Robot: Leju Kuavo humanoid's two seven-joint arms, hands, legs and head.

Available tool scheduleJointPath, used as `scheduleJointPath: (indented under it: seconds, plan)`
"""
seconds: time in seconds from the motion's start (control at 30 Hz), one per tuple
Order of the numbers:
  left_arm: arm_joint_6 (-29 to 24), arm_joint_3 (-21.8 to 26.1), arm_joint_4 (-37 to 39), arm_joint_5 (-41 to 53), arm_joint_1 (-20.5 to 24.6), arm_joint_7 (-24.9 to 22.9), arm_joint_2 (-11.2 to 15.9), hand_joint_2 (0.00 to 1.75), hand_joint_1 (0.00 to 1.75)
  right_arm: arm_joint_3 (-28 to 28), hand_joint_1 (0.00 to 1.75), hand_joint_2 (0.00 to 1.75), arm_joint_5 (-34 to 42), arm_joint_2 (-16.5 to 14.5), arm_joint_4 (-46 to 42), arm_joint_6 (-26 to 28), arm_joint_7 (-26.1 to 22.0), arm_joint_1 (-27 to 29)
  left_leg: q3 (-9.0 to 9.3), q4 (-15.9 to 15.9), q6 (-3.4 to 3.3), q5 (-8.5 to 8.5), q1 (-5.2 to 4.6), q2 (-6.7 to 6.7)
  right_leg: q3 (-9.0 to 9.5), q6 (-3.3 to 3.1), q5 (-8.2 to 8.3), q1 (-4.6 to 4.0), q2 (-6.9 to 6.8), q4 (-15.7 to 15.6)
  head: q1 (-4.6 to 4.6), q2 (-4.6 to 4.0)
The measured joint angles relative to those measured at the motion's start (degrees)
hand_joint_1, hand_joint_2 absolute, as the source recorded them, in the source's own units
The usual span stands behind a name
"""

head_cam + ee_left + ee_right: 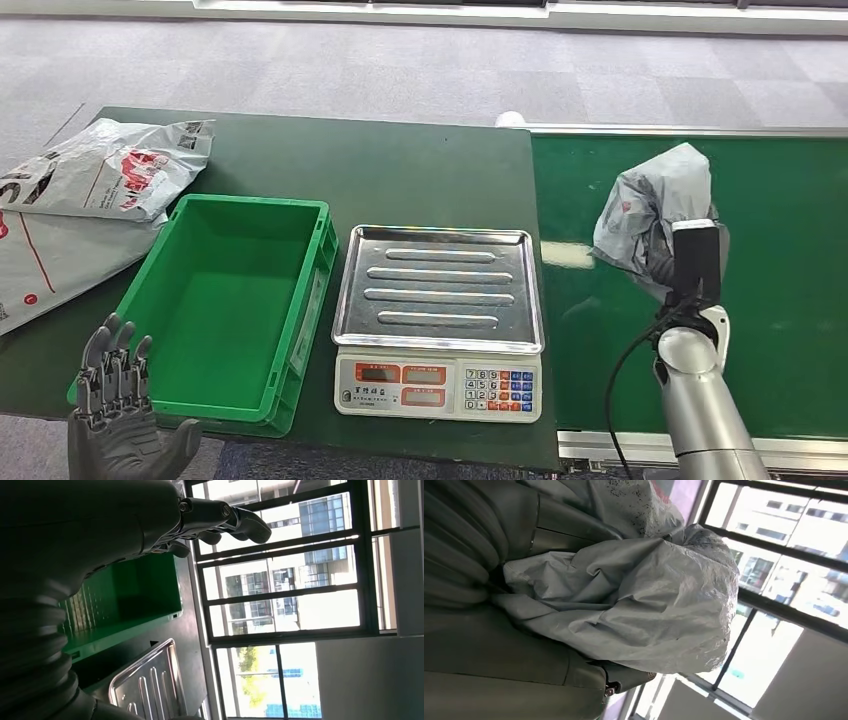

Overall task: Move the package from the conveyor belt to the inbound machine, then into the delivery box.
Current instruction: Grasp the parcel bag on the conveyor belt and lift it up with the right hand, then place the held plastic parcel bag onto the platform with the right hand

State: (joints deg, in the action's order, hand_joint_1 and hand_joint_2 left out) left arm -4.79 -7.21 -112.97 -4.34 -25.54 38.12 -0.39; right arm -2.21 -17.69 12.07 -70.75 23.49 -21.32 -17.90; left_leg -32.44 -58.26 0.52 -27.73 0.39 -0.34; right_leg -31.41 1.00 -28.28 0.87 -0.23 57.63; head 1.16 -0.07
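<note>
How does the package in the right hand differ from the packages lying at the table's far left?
The held package is crumpled and bunched, raised above the conveyor belt in the right hand; the left packages lie flat on the table, untouched. Red printing shows large on the left packages, barely on the held package. Both are grey plastic mailers.

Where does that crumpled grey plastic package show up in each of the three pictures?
Head view: crumpled grey plastic package at right, held above the green conveyor belt by the right hand.
Left wrist view: not in it.
Right wrist view: package at centre.
Shared landmark: windows behind.
</note>
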Motion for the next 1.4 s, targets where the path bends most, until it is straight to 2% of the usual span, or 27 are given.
scheduleJointPath:
  seconds: [0.07, 0.2, 0.27, 0.33, 0.4, 0.43, 0.47, 0.6, 0.8, 0.87, 0.93, 1.0, 1.13, 1.4]
  plan:
    - [-0.23, -0.03, 0.31, 0.36, 0.09, 0.12, -0.05, 1.75, 0.0, -3.68, 1.75, 1.75, -1.12, -1.07, -2.65, -0.78, 2.78, -0.38, 0.0, 0.01, 0.01, 0.01, 0.01, 0.02, 0.01, -0.01, 0.01, -0.01, 0.04, 0.01, 0.0, 0.0]
    - [-1.34, -0.78, 1.12, 1.05, 0.81, 0.42, 0.27, 1.75, 0.0, -12.53, 1.75, 1.75, -6.75, -4.23, -3.73, -7.72, 14.68, -2.74, 0.04, 0.03, 0.09, 0.06, 0.07, 0.12, -0.03, -0.1, 0.07, -0.06, 0.17, 0.02, 0.01, 0.0]
    - [-1.69, -1.46, 1.52, 1.31, 1.34, 0.4, 0.61, 1.75, 0.0, -16.71, 1.75, 1.75, -9.29, -6.14, -3.22, -10.49, 19.17, -3.69, 0.02, 0.02, 0.15, 0.11, 0.09, 0.1, -0.08, -0.13, 0.1, -0.08, 0.14, 0.02, 0.01, 0.0]
    - [-1.87, -1.93, 1.89, 1.49, 1.7, 0.17, 0.87, 1.75, 0.0, -19.82, 0.93, 1.75, -10.7, -7.75, -2.63, -11.86, 21.83, -4.51, -0.01, 0.02, 0.18, 0.16, 0.1, 0.04, -0.11, -0.15, 0.1, -0.08, 0.07, 0.03, 0.01, 0.0]
    - [-1.39, -2.25, 2.27, 1.6, 2.0, -0.6, 1.1, 1.75, 0.0, -21.8, 0.06, 0.87, -11.67, -8.77, -1.83, -14.38, 25.24, -5.65, -0.02, 0.02, 0.18, 0.16, 0.1, 0.04, -0.11, -0.15, 0.1, -0.08, 0.06, 0.04, 0.0, 0.0]
    - [-0.89, -2.4, 2.48, 1.7, 2.21, -1.1, 1.22, 1.75, 0.0, -22.52, 0.0, 0.44, -12.26, -9.15, -1.24, -16.22, 27.44, -6.2, -0.02, 0.02, 0.18, 0.16, 0.1, 0.05, -0.11, -0.15, 0.1, -0.08, 0.07, 0.05, 0.0, 0.0]
    - [-0.19, -2.54, 2.71, 1.81, 2.45, -1.57, 1.32, 1.75, 0.0, -23.1, 0.0, 0.0, -12.82, -9.47, -0.44, -18.19, 29.35, -6.64, -0.02, 0.02, 0.18, 0.16, 0.1, 0.05, -0.11, -0.15, 0.1, -0.08, 0.07, 0.05, 0.0, 0.0]
    - [2.04, -2.76, 3.7, 2.05, 3.41, -2.64, 1.44, 1.75, 0.0, -23.95, 0.0, 0.0, -13.89, -10.83, 3.47, -23.24, 31.49, -7.39, -0.03, 0.02, 0.18, 0.16, 0.09, 0.02, -0.1, -0.15, 0.11, -0.07, 0.04, 0.04, 0.01, 0.0]
    - [2.25, -2.8, 4.73, 2.11, 3.85, -2.72, 1.44, 1.75, 0.0, -24.06, 0.0, 0.0, -14.05, -11.82, 6.43, -23.8, 31.28, -8.03, 0.0, 0.01, 0.18, 0.16, 0.09, 0.05, -0.09, -0.18, 0.14, -0.07, 0.06, 0.04, 0.0, 0.0]
    - [2.25, -2.8, 4.96, 2.11, 3.88, -2.73, 1.44, 1.75, 0.0, -24.1, 0.0, 0.87, -14.06, -12.02, 7.01, -23.84, 31.28, -8.21, 0.0, 0.01, 0.18, 0.17, 0.09, 0.04, -0.09, -0.18, 0.14, -0.08, 0.06, 0.04, 0.0, 0.0]
    - [2.27, -2.8, 5.16, 2.11, 3.92, -2.74, 1.44, 1.75, 0.0, -24.23, 0.0, 0.87, -14.1, -12.14, 7.48, -23.88, 31.24, -8.36, 0.01, 0.01, 0.18, 0.17, 0.1, 0.05, -0.09, -0.19, 0.15, -0.08, 0.06, 0.04, 0.0, 0.0]
    - [2.56, -2.81, 5.3, 2.31, 3.94, -2.87, 1.44, 1.75, 0.0, -24.36, 0.0, 0.0, -14.2, -12.26, 7.85, -24.52, 30.63, -8.43, 0.02, 0.01, 0.19, 0.17, 0.1, 0.05, -0.08, -0.19, 0.15, -0.08, 0.07, 0.04, 0.0, 0.0]
    - [3.6, -2.8, 5.51, 3.09, 3.94, -3.08, 1.42, 1.75, 0.0, -24.39, 0.0, 0.0, -14.04, -13.0, 8.15, -28.04, 25.84, -8.03, 0.03, 0.01, 0.19, 0.17, 0.1, 0.06, -0.1, -0.21, 0.16, -0.08, 0.13, 0.05, 0.0, 0.0]
    - [5.03, -2.8, 6.47, 4.12, 4.4, -2.49, 1.36, 1.75, 0.0, -25.53, 0.0, 0.0, -8.59, -13.62, 2.14, -40.72, 16.07, -5.31, 0.01, 0.02, 0.2, 0.17, 0.11, 0.09, -0.16, -0.23, 0.17, -0.09, 0.17, 0.05, 0.0, 0.0]
